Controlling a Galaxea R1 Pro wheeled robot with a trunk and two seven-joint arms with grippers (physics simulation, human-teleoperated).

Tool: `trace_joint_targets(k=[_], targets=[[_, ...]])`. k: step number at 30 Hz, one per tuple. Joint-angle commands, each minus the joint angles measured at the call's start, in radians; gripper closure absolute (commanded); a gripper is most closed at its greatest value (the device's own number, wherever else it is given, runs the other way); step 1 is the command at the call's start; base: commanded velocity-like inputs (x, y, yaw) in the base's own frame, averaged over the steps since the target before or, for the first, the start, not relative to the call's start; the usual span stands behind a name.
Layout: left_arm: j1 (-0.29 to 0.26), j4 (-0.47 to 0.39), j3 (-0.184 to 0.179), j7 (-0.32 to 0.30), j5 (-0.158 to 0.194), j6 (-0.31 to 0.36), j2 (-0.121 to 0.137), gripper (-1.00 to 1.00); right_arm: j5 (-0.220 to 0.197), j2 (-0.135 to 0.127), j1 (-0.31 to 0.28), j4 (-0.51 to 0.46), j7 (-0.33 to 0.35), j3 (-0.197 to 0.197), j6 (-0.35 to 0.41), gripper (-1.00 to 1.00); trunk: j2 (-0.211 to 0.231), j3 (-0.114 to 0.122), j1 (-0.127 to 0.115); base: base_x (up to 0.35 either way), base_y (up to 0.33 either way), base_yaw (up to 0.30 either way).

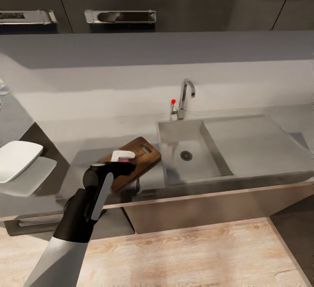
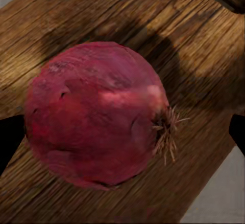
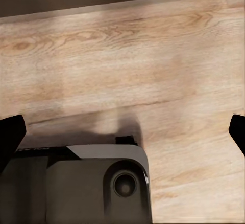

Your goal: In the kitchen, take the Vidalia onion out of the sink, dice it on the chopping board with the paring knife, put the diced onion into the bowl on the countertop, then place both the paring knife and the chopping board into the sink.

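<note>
One Vidalia onion [image 2: 94, 114] is resting on the chopping board [image 1: 139, 158] beside the sink [image 1: 187, 156]; your left tool [image 1: 123, 158] is straddling it, fingers spread, so releasing carelessly risks rolling it off.

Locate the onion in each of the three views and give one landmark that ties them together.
Head view: onion shows as a pink sliver under the left gripper, on the chopping board.
Left wrist view: onion at centre, resting on the board.
Right wrist view: wooden floor and the robot's base.
Shared landmark: the board.

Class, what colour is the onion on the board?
Deep magenta-red onion; clearest in the left wrist view.
</note>
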Motion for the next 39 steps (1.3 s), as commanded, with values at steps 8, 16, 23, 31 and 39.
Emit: trace_joint_targets(k=[8,16,23,31,39], targets=[[-0.001,-0.001,-0.001,0.010,0.010,0.004,0.000,-1.00,0.000,0.000,0.000,0.000,-0.004,0.001,-0.002,-1.00,-0.002,-0.002,0.000,-0.320,0.000,0.000],[-0.001,-0.001,-0.001,0.010,0.010,0.004,0.000,-1.00,0.000,0.000,-0.001,0.000,-0.004,0.001,-0.002,-1.00,-0.002,-0.002,0.000,-0.331,0.000,0.000],[-0.001,0.000,-0.001,0.010,0.010,0.004,0.000,-1.00,0.000,0.001,0.000,0.000,-0.004,0.001,-0.002,-1.00,-0.002,-0.002,0.000,-0.332,0.000,0.000],[-0.001,0.003,-0.001,0.010,0.010,0.004,0.000,-1.00,0.000,0.001,-0.001,0.000,-0.004,0.001,-0.002,-1.00,-0.002,-0.002,0.000,-0.332,0.000,0.000],[0.057,0.000,-0.001,0.008,0.010,0.000,0.002,-1.00,0.000,0.000,0.000,0.000,-0.004,0.001,-0.003,-1.00,-0.002,-0.002,0.000,-0.174,0.000,0.000]])
